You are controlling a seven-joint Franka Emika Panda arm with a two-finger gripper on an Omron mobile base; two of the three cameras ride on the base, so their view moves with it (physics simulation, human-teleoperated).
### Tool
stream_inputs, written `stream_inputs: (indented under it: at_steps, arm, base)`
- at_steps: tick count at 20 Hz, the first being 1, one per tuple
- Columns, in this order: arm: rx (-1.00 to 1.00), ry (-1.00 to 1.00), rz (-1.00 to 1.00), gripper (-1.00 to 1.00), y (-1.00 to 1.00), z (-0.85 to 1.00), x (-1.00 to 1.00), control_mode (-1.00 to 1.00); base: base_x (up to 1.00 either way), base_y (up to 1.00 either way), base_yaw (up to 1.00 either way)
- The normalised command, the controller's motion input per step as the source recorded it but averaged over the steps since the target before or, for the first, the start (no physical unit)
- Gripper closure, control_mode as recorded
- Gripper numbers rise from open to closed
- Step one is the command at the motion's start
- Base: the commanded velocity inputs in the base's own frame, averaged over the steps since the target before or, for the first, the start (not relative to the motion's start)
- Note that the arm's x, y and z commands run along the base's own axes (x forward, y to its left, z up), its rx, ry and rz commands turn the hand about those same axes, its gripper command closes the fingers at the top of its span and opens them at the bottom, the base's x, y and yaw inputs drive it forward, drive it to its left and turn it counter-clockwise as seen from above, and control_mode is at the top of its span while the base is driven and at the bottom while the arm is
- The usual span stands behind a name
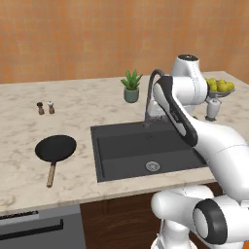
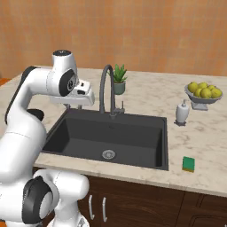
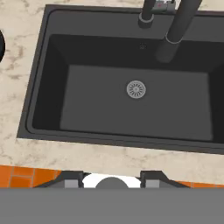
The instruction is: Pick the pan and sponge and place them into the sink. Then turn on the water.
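Marble table (image 1: 19,185) w/ dark sink (image 1: 104,168) in middle, drain (image 1: 152,166) bare, faucet (image 2: 104,86) at back edge. Pan (image 1: 56,148) sits on table left of sink, handle toward front. Sponge (image 2: 189,163) on table right of sink, near front edge. End effector (image 2: 67,105) hangs above sink's left side, holding nothing; open/closed cannot tell. Plant (image 1: 131,86) behind faucet.

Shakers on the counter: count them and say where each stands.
2. A dark shaker and a light shaker stand side by side behind the pan, left of the sink.
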Motion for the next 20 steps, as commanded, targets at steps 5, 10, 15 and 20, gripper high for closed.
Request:
stream_inputs:
  at_steps: [5,10,15,20]
  arm:
    - [-0.01,0.0,-0.01,-1.0,0.77,-0.24,-0.08,-1.0]
    - [-0.03,0.06,0.01,-1.0,1.0,-0.45,-0.04,-1.0]
    - [0.0,0.14,0.0,-1.0,0.9,-0.37,0.14,-1.0]
    - [-0.01,0.05,-0.04,-1.0,0.29,-0.1,0.16,-1.0]
  base:
    - [0.0,0.0,0.0]
    - [0.0,0.0,0.0]
    - [0.0,0.0,0.0]
    - [0.0,0.0,0.0]
